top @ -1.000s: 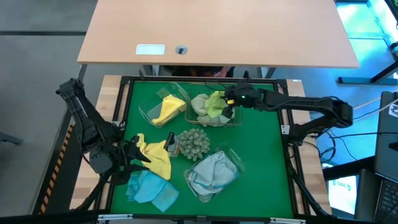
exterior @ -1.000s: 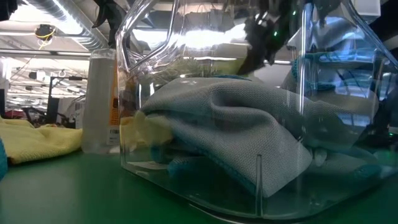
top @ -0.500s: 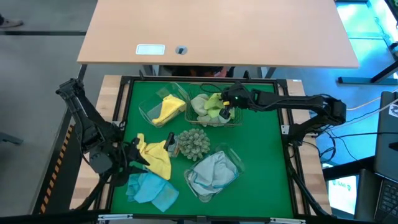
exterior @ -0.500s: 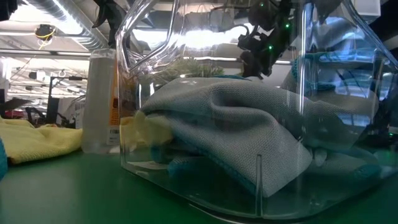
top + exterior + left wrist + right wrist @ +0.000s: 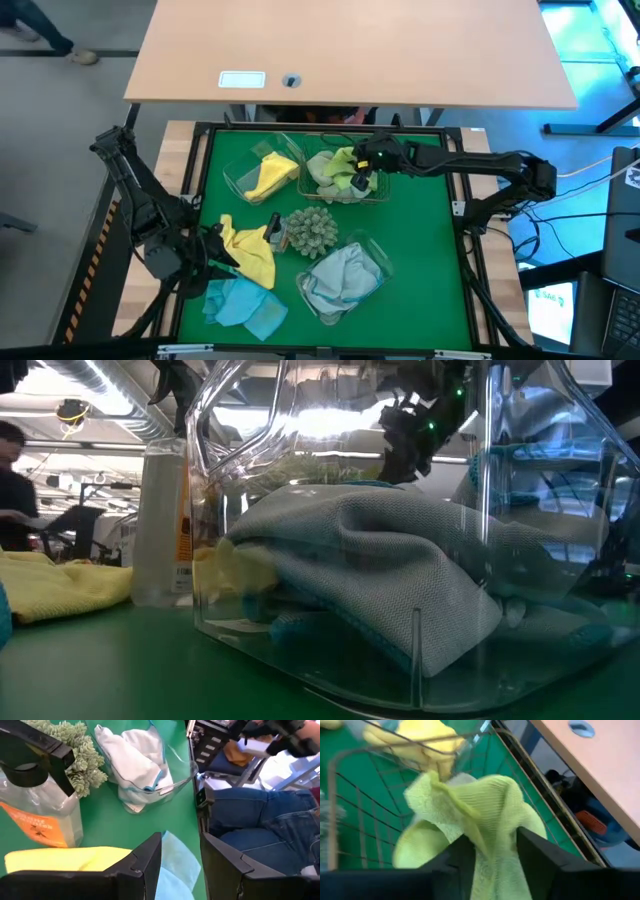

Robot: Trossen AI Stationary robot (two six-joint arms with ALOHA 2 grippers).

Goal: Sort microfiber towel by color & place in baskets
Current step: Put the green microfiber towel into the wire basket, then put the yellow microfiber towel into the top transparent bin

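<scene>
My right gripper (image 5: 362,172) hangs open over the wire-mesh basket (image 5: 378,196) at the far middle, with a pale lime towel (image 5: 470,805) between its fingers. More lime cloth lies in that basket. A yellow towel (image 5: 268,174) lies in the clear tub (image 5: 234,180) beside it. A pale grey towel (image 5: 342,272) fills the near clear tub (image 5: 420,660). Near the left edge my left gripper (image 5: 218,255) stands open beside a loose yellow towel (image 5: 252,252), above a loose light blue towel (image 5: 175,862) on the mat. My right gripper has the lime towel's bunched upper fold (image 5: 492,827) between its parted fingers (image 5: 532,850), which slant down from the table's right side. The cloth lies against their inner sides. Its lower part spreads into the wire basket (image 5: 350,805).
A spiky grey-green ball (image 5: 310,228) and a clear spray bottle (image 5: 274,232) stand mid-table between the tubs. A wooden desk (image 5: 350,50) lies beyond the far edge. A person in jeans (image 5: 260,820) sits by the table's near side.
My right gripper has parted its fingers over the wire basket, and the lime towel stays between them, sagging into the basket.
</scene>
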